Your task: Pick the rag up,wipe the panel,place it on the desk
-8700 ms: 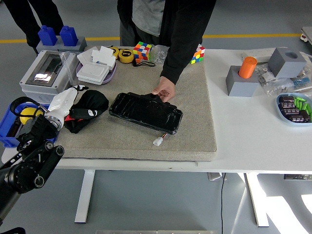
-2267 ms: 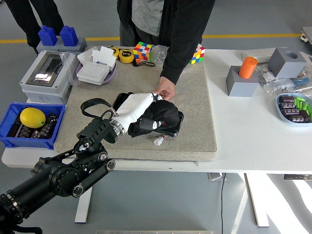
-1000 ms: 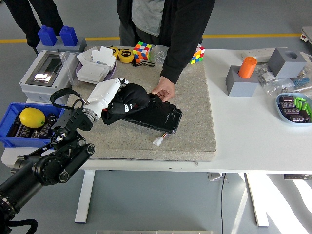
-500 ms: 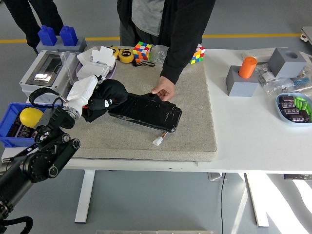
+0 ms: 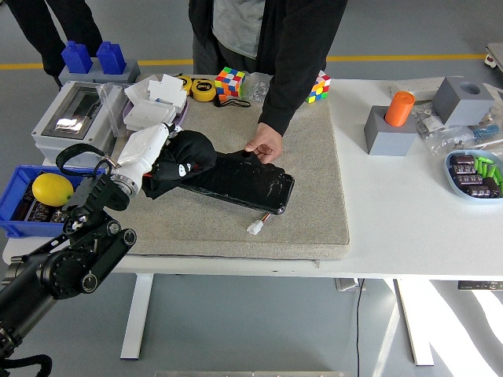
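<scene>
White surface (image 5: 409,228) carries one grey mat (image 5: 306,212). Left hand (image 5: 145,153), white, grips one black rag (image 5: 185,157), which is pressed on the 9 o'clock end of one black panel (image 5: 244,182) lying on the mat. At the panel's 12 o'clock edge, one hand of a person (image 5: 265,147) touches it. Toward 12 o'clock: two colour cubes (image 5: 230,81). At 9 o'clock: one blue bin (image 5: 16,224) holding one lemon (image 5: 53,189).
</scene>
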Available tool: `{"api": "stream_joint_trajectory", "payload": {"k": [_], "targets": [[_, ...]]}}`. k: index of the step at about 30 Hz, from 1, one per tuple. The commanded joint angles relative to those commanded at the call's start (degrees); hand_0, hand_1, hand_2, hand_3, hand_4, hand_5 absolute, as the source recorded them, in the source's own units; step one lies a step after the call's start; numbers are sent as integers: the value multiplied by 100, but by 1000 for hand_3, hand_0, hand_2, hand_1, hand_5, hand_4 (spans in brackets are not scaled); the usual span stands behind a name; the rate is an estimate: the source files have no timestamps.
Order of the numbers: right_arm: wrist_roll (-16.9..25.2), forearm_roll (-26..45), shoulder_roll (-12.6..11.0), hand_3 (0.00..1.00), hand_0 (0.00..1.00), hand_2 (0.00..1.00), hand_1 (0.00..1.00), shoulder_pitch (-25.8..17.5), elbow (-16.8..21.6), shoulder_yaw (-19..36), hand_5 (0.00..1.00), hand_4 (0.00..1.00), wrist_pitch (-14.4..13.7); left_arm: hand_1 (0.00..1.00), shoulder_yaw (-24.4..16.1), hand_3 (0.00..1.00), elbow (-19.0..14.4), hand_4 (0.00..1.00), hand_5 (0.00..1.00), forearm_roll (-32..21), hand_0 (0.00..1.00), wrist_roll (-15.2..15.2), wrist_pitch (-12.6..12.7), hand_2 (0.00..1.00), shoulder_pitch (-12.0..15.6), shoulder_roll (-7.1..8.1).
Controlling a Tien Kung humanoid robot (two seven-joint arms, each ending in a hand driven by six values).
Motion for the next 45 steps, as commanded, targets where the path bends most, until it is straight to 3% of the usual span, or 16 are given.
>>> {"api": "stream_joint_trajectory", "payload": {"k": [15,23,31,45], "targets": [[7,20,-1,523,590,522,596,16,10,-22,340,872,2,347,1473,556,-543,717,2,-371,243,34,13,434,-217,-203],[9,22,-7,523,590,522,596,15,11,-36,341,872,3,344,1974,556,-699,718,2,-483,243,46,16,433,-376,-343],[11,20,2,523,590,521,596,19,9,-25,339,871,4,342,1980,556,-669,721,2,-488,243,39,28,433,-428,-390],[12,14,13,522,590,521,596,16,13,-6,338,870,5,340,1228,556,-110,722,2,-310,241,-11,27,432,-341,-211]]}}
